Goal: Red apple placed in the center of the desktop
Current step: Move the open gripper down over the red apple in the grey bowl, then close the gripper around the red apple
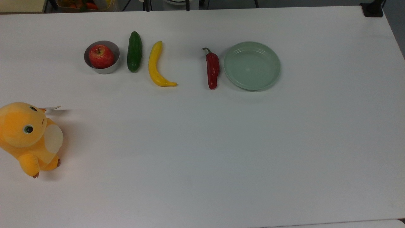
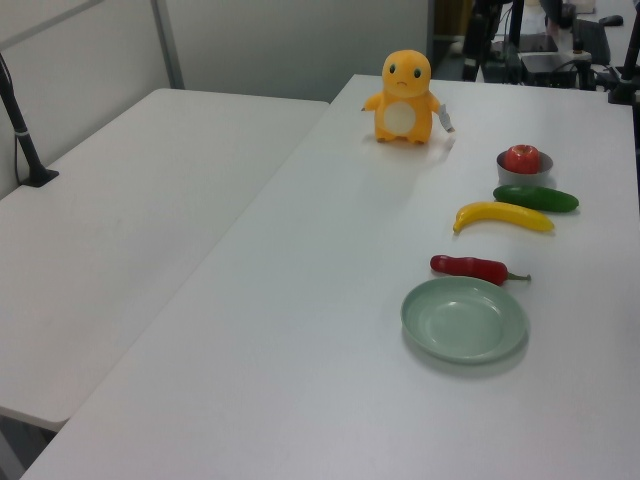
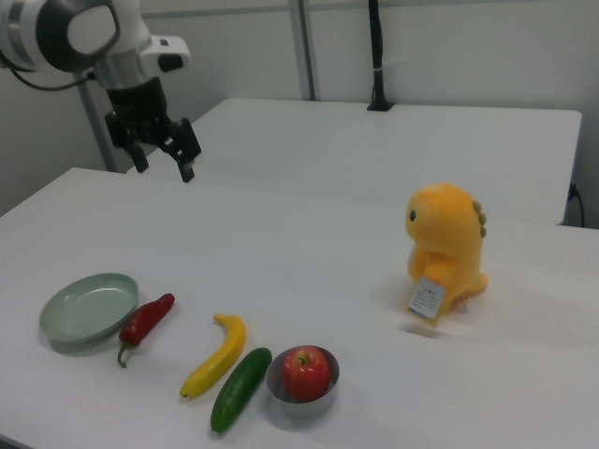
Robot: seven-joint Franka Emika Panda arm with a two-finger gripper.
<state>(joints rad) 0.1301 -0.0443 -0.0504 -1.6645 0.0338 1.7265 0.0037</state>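
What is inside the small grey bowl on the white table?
Inside the small grey metal bowl sits the round red apple, stem up, filling most of it. The apple covers the bowl's bottom, so anything beneath it cannot be seen.
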